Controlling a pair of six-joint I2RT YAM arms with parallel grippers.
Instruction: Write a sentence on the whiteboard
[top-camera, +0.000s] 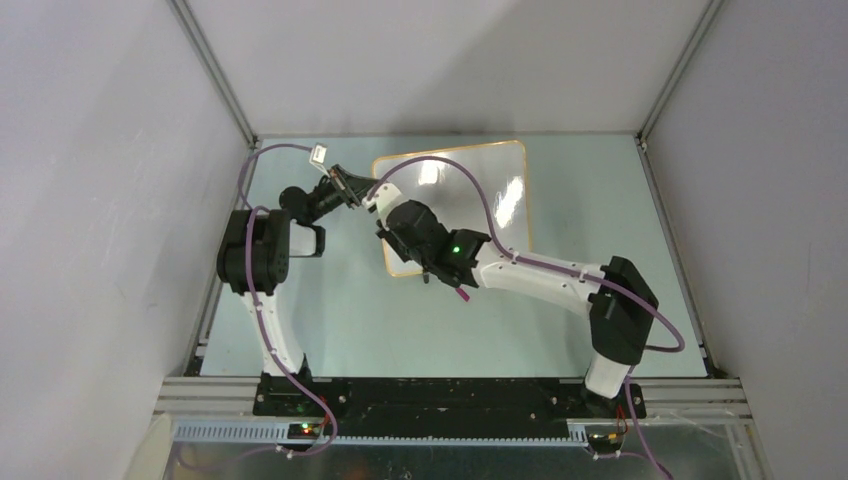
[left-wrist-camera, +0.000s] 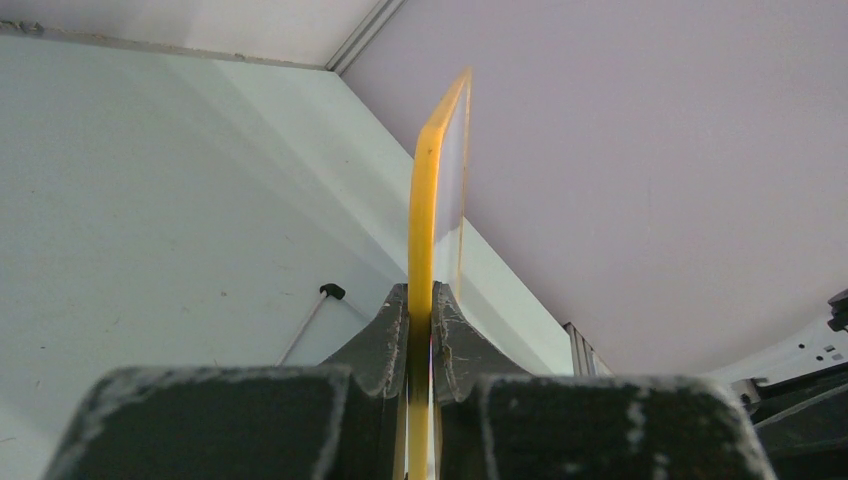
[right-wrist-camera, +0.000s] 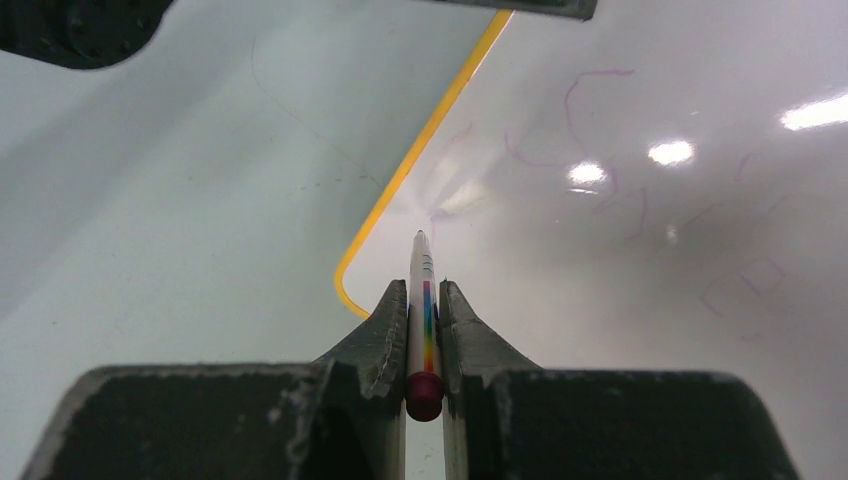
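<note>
The whiteboard, glossy white with a thin orange-yellow frame, is held up off the table, at its back middle. My left gripper is shut on its left edge. In the left wrist view the yellow frame runs edge-on between the two fingers of that gripper. My right gripper hangs over the board's near-left part, shut on a white marker with a rainbow stripe and a dark red end. The marker's tip sits at the board's surface, just inside the rounded corner. Faint purple strokes show on the board.
Grey walls and aluminium rails close in the pale green table on three sides. Purple cables loop over the arms and above the board. A small white connector hangs near the back left corner.
</note>
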